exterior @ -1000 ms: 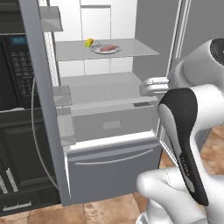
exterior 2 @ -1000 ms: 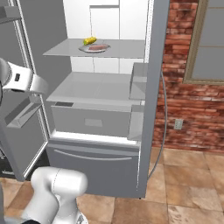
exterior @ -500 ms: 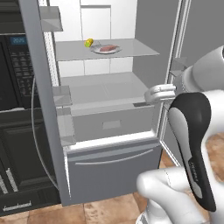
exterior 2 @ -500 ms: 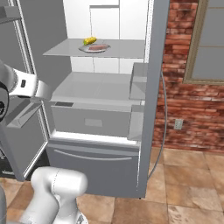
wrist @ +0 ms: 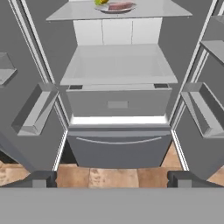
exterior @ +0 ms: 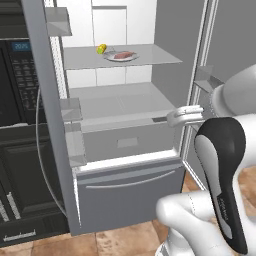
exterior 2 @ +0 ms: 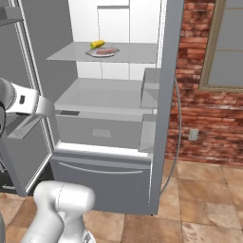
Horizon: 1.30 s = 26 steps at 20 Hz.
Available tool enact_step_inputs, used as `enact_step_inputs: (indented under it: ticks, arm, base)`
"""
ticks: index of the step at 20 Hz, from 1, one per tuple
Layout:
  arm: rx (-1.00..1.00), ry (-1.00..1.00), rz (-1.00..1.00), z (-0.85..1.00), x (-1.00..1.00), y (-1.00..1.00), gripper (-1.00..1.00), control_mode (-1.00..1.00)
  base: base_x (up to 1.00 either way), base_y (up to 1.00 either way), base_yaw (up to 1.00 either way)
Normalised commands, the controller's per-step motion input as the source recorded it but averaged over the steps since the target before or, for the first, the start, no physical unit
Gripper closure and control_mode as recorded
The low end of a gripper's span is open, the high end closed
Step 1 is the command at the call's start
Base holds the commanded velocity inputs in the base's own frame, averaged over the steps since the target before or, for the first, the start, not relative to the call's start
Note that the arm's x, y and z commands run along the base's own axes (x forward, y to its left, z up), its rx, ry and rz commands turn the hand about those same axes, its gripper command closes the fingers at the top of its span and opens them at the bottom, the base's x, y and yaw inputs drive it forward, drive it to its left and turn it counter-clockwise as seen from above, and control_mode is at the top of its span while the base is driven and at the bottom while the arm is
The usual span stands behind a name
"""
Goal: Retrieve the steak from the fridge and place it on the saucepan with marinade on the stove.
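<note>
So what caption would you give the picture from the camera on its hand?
Open claw facing the open fridge, with the steak on a plate on the upper shelf.

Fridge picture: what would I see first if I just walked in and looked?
First you'd see the big grey fridge with its doors wide open and its white inside showing. On the top shelf sits a plate with a pinkish-red steak, and a small yellow thing lies right beside it. The robot's white arm rises in front of the fridge, and its gripper is open and holds nothing.
</note>
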Motion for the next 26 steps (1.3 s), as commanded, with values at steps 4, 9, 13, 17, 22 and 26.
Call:
enact_step_inputs:
  ticks: [4,9,13,17,22,26]
  arm:
    - [0.00,0.05,0.00,-0.03,0.00,0.00,-1.00,-1.00]
    - [0.00,0.01,0.00,0.00,0.00,0.00,-1.00,1.00]
    - [0.00,0.00,0.00,0.00,0.00,0.00,-1.00,1.00]
    - [0.00,0.00,0.00,0.00,0.00,0.00,-1.00,1.00]
    - [0.00,0.00,0.00,0.00,0.00,0.00,-1.00,1.00]
    - [0.00,0.00,0.00,0.00,0.00,0.00,-1.00,1.00]
  base:
    - [0.00,0.00,0.00]
    - [0.00,0.00,0.00]
    - [0.00,0.01,0.00]
    - [0.22,0.15,-0.03]
    - [0.37,0.10,0.00]
    - [0.37,0.44,0.00]
